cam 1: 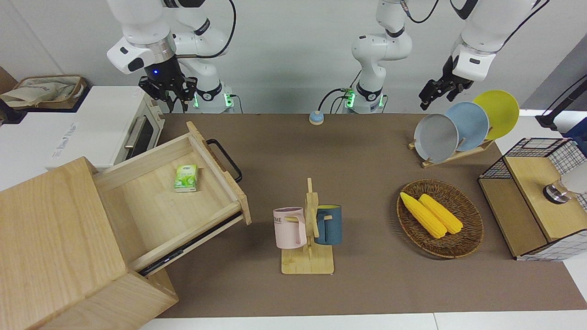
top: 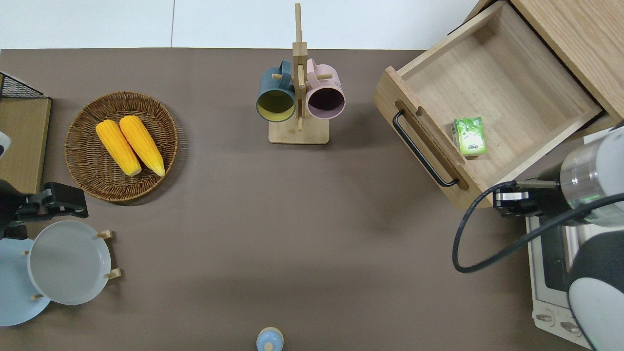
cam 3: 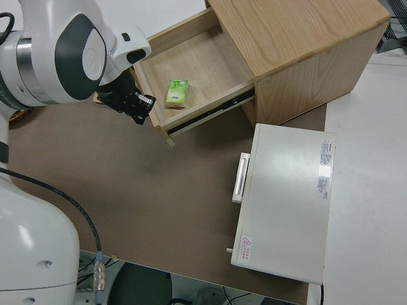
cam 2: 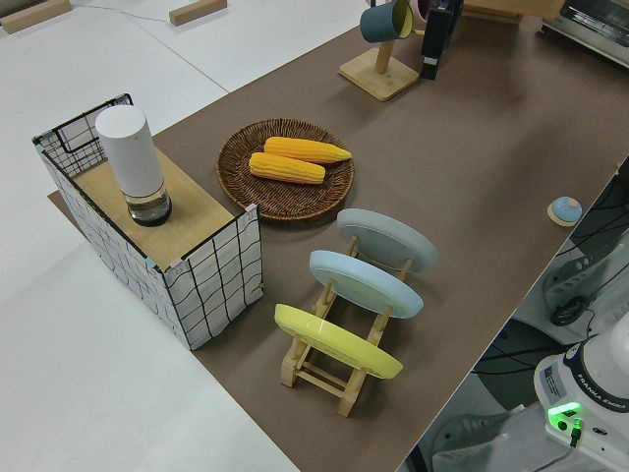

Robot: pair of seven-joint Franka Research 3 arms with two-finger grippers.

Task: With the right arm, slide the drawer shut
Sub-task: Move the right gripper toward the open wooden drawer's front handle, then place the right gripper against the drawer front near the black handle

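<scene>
Drawer (top: 492, 83) open (hand (top: 507, 202) half-hidden)

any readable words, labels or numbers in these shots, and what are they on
"FRANKA EMIKA" on a white robot base in the left side view.
"ME" on the pink mug; the rest of the word is cut off by the mug's curve.
Green carton in the drawer: print too small to read.
Toaster oven: grey lettering on top and a red and white sticker, both too small to read.
</scene>
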